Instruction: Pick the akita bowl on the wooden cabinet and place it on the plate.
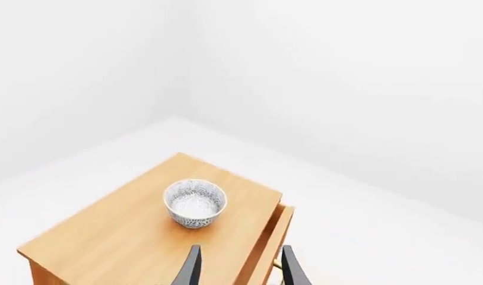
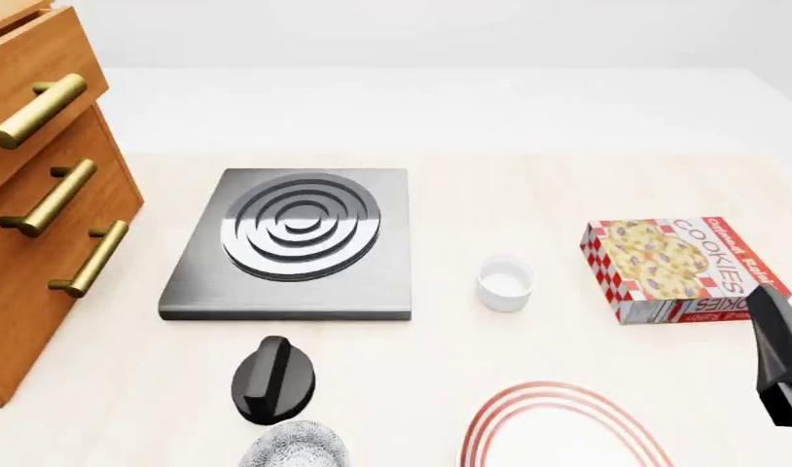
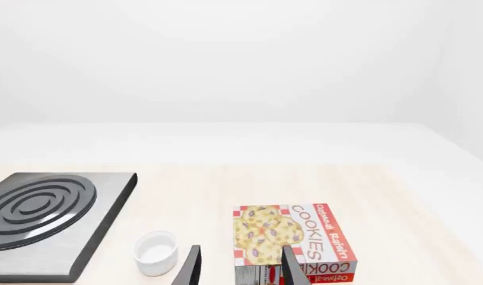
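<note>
Both jaws apart and empty, akita bowl (image 1: 194,203) mid-top on wooden cabinet (image 1: 123,237), clear of edges

The akita bowl (image 1: 194,203) is showing white under a fine dark grey speckled net. The wooden cabinet (image 1: 139,237) is glowing orange-brown, its bar handles (image 2: 49,198) brass. The plate (image 2: 565,433) is showing white with thin red rings. The stove slab (image 2: 296,243) is gleaming grey with concentric rings. The cookie box (image 2: 675,268) is wearing red-and-white checks; the cup (image 2: 505,281) is showing plain white, the knob (image 2: 272,379) black.
</note>
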{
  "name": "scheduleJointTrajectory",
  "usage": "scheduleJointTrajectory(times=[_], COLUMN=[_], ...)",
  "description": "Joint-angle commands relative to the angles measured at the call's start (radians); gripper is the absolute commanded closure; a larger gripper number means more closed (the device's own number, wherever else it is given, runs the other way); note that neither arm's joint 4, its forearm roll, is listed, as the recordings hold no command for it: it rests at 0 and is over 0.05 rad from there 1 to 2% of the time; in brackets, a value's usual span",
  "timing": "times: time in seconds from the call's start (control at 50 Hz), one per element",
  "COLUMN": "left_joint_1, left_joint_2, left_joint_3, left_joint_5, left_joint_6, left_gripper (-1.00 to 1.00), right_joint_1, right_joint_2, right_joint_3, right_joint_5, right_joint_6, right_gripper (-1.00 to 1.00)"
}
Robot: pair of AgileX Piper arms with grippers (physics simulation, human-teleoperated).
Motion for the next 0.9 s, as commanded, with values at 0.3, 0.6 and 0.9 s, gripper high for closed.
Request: scheduleJointTrajectory(times=[0.3, 0.6, 0.9], left_joint_1=[0.068, 0.070, 0.100], left_joint_2=[0.115, 0.197, 0.226], left_joint_3=[0.009, 0.012, -0.002], left_joint_5=[-0.044, -0.065, -0.093], left_joint_6=[-0.098, -0.228, -0.252], left_gripper=[-1.00, -1.00, -1.00], right_joint_1=[0.000, 0.000, 0.000], right_joint_2=[0.000, 0.000, 0.000], right_joint_3=[0.000, 0.000, 0.000], right_joint_5=[0.000, 0.000, 0.000], right_joint_6=[0.000, 0.000, 0.000], right_gripper=[-1.00, -1.00, -1.00])
